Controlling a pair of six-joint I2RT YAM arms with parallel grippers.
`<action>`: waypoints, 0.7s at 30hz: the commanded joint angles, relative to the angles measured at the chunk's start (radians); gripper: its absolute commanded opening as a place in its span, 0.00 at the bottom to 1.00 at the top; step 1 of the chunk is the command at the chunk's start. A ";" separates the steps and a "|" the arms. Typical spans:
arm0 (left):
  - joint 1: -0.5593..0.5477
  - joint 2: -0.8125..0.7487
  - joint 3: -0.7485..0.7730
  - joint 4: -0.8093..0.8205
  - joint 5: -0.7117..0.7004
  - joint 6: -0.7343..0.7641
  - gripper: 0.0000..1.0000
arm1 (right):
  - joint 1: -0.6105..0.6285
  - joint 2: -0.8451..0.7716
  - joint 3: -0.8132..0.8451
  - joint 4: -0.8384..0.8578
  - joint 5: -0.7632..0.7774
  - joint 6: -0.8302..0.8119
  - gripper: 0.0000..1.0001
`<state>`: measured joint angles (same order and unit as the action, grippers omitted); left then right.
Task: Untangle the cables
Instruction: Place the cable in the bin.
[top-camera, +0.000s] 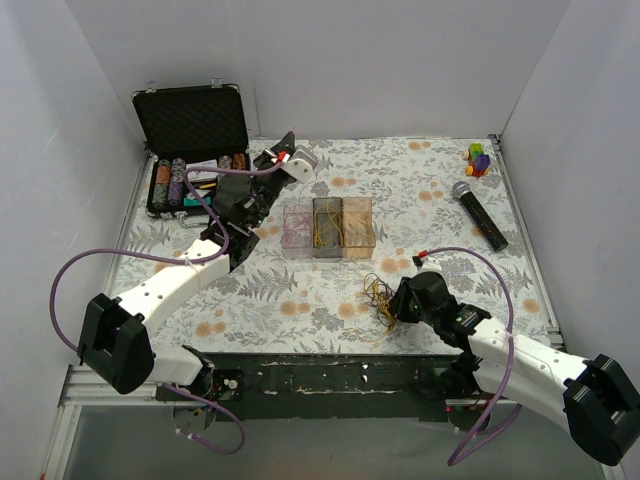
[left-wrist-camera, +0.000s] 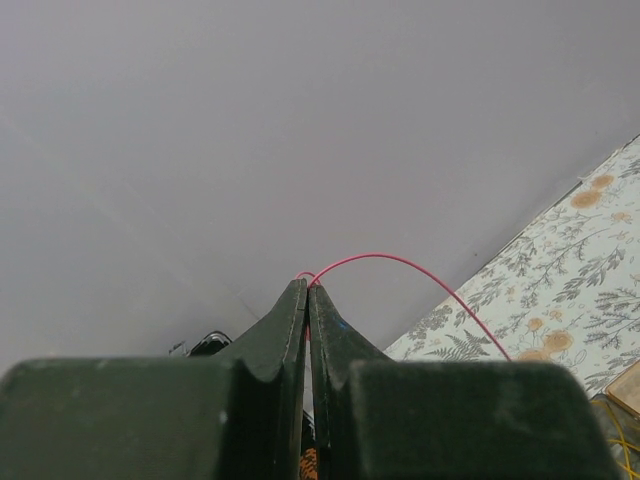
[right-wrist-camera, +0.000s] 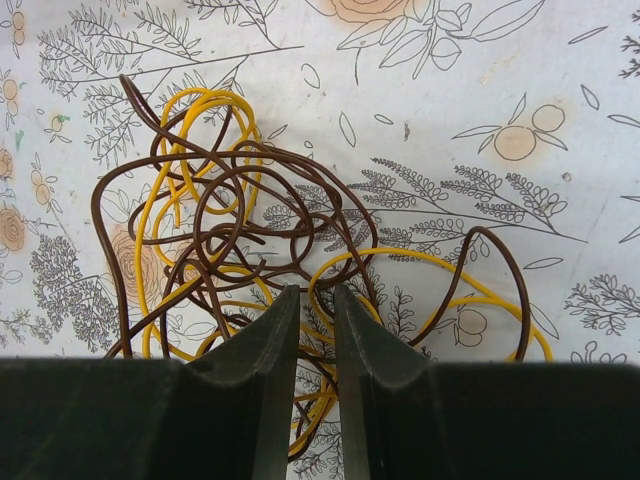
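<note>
The cables (right-wrist-camera: 230, 215) are a loose tangle of thin brown and yellow wires on the flowered cloth, also seen in the top view (top-camera: 380, 298). My right gripper (right-wrist-camera: 310, 292) is low over the tangle's near side, jaws a narrow gap apart, with brown and yellow strands running between the fingers; in the top view it (top-camera: 394, 303) is at the bundle's right edge. My left gripper (left-wrist-camera: 307, 285) is shut on a thin pink wire (left-wrist-camera: 400, 262) that arches off to the right. It is raised at the back left (top-camera: 287, 152).
Three small clear boxes (top-camera: 328, 228), two with wires inside, stand mid-table. An open black case of poker chips (top-camera: 190, 150) is at the back left. A microphone (top-camera: 480, 215) and a coloured toy (top-camera: 480, 158) lie at the back right. White walls enclose the table.
</note>
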<state>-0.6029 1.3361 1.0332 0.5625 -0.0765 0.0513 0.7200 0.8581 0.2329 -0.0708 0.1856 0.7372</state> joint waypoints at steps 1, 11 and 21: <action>0.005 -0.032 0.040 0.014 0.026 -0.008 0.00 | -0.001 0.010 -0.020 -0.017 0.012 0.005 0.28; 0.005 -0.020 0.079 0.050 0.032 0.002 0.00 | -0.001 0.009 -0.021 -0.017 0.012 0.007 0.27; 0.005 -0.028 0.082 0.096 0.015 0.015 0.00 | -0.001 0.022 -0.026 -0.009 0.009 0.008 0.27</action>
<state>-0.6029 1.3361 1.0767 0.6216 -0.0563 0.0589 0.7200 0.8604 0.2310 -0.0624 0.1871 0.7380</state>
